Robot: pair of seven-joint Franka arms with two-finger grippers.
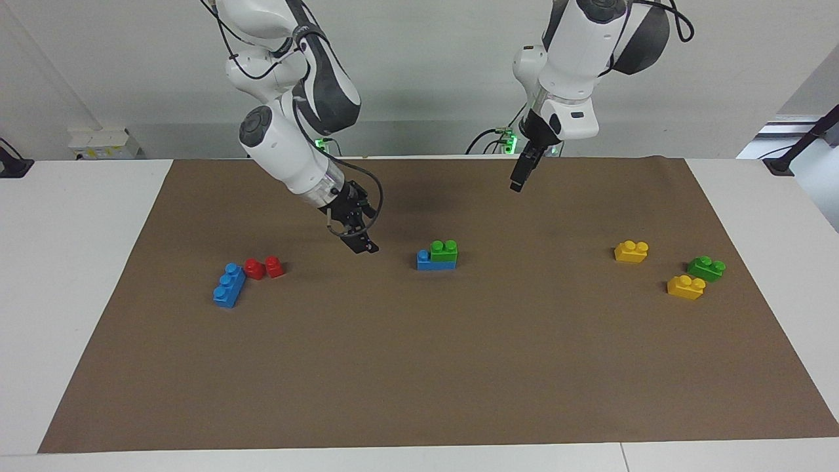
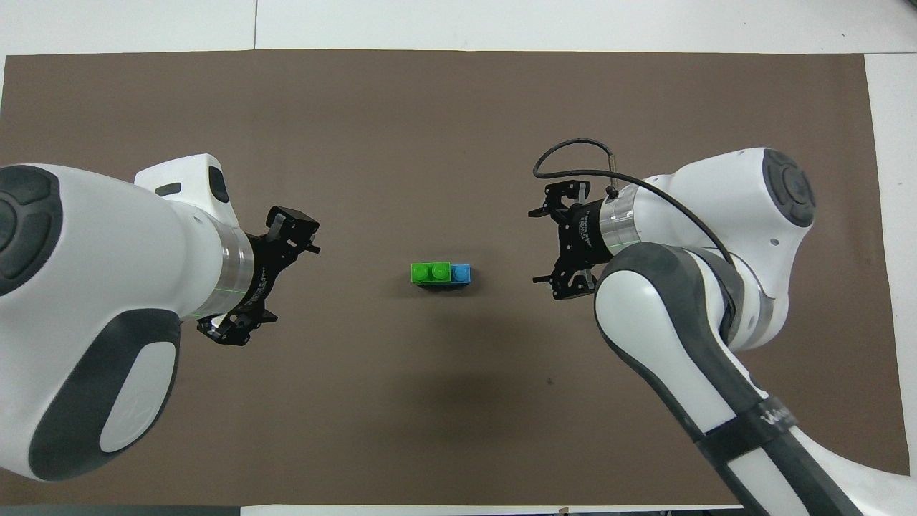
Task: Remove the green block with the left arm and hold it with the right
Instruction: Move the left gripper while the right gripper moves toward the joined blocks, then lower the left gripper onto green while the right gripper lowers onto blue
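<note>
The green block (image 1: 444, 254), lime-green with two studs, sits on one end of a longer blue brick (image 1: 427, 262) in the middle of the brown mat; the pair also shows in the overhead view, the green block (image 2: 430, 272) on the blue brick (image 2: 462, 273). My right gripper (image 1: 362, 246) is raised over the mat beside the stack, toward the right arm's end, apart from it, and shows in the overhead view (image 2: 566, 251). My left gripper (image 1: 518, 183) is raised over the mat toward the left arm's end and holds nothing; it shows in the overhead view (image 2: 261, 279).
A blue three-stud brick (image 1: 229, 285) and two red bricks (image 1: 265, 267) lie toward the right arm's end. Two yellow bricks (image 1: 631, 251) (image 1: 685, 286) and a darker green brick (image 1: 706, 267) lie toward the left arm's end. The brown mat (image 1: 419, 380) covers the white table.
</note>
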